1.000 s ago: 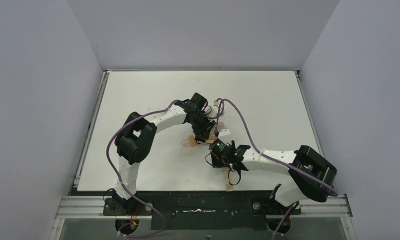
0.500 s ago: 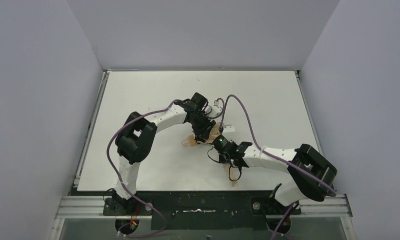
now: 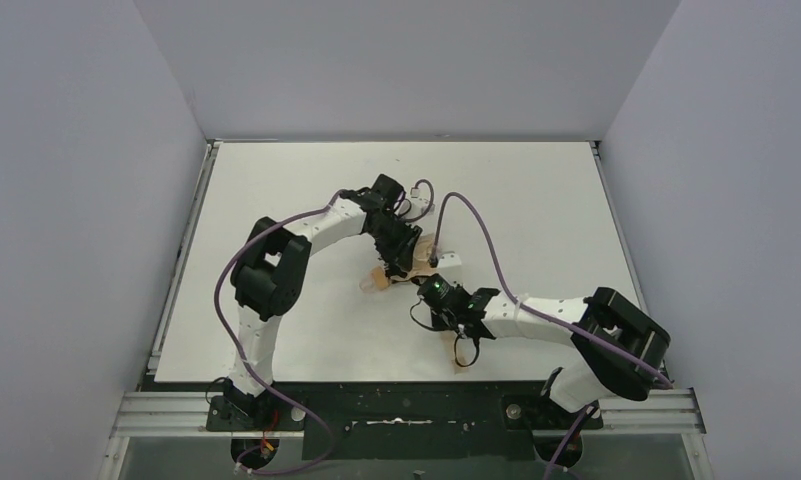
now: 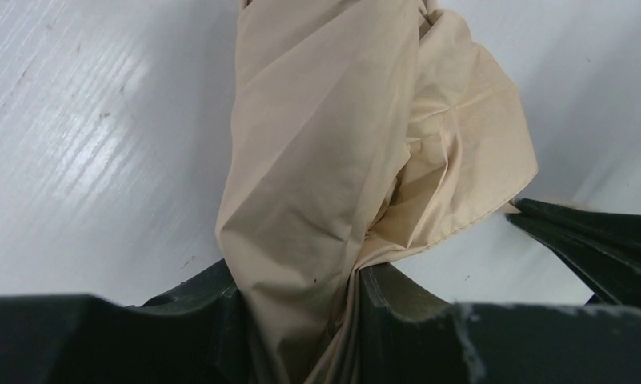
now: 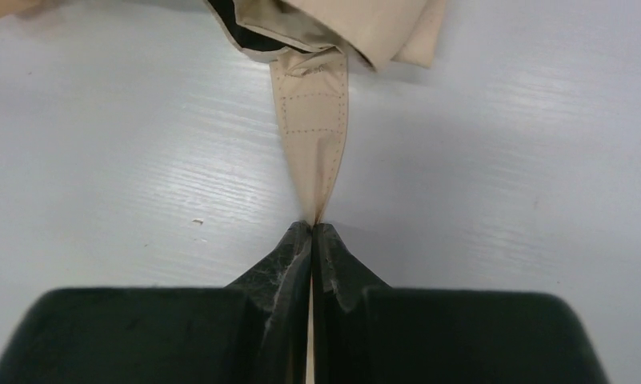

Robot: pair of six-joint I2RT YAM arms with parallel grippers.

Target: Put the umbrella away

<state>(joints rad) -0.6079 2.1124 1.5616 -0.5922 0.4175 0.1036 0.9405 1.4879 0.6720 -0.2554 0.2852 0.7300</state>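
umbrella [image 4: 333, 160] cloth clamped in the left end effector [image 4: 301, 320] — its strap [image 5: 313, 136] pinched in the right end effector [image 5: 311, 240]

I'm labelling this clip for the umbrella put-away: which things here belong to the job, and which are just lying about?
Job: beige umbrella; its strap; left fingers, shut on the umbrella fabric; right fingers, shut on the strap.
Bystanders: white table; purple cables on the arms.
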